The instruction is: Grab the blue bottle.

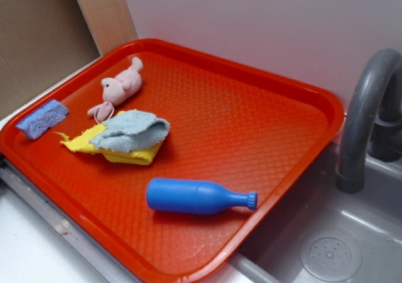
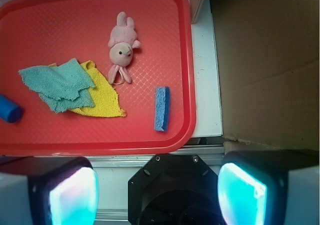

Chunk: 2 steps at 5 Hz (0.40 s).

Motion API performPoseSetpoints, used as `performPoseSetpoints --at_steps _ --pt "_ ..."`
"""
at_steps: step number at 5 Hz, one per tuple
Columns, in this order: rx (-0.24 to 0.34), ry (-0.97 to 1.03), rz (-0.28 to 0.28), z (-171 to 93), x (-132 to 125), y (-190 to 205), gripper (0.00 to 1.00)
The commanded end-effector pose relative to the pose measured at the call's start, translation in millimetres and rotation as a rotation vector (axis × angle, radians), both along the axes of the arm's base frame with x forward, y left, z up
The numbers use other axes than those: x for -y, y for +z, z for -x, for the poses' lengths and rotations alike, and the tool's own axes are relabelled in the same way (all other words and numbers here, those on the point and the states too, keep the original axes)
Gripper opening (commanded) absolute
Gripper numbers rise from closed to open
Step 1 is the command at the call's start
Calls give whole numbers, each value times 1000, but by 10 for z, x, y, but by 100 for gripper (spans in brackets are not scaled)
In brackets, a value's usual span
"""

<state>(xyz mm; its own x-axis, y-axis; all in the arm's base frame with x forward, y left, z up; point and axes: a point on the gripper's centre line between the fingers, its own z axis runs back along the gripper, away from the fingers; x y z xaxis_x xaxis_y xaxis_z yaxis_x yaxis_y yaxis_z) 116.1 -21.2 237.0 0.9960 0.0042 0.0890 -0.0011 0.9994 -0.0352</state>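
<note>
The blue bottle [image 1: 200,196] lies on its side near the front edge of the red tray [image 1: 264,126], cap toward the sink [image 1: 326,245]; the wrist view catches only its base at the left edge. It looks like light, rigid, smooth plastic, likely to roll or slip, so the wide body across its axis seems the better hold than the narrow neck. No label or writing shows. The hand [image 2: 159,192] hangs open and empty, well apart, beyond the tray's rim.
</note>
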Motion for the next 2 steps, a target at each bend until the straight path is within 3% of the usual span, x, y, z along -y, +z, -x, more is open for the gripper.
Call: performPoseSetpoints --at_steps 1,2 --pt "0 0 0 0 0 0 100" --pt "51 -107 -23 -136 251 30 100"
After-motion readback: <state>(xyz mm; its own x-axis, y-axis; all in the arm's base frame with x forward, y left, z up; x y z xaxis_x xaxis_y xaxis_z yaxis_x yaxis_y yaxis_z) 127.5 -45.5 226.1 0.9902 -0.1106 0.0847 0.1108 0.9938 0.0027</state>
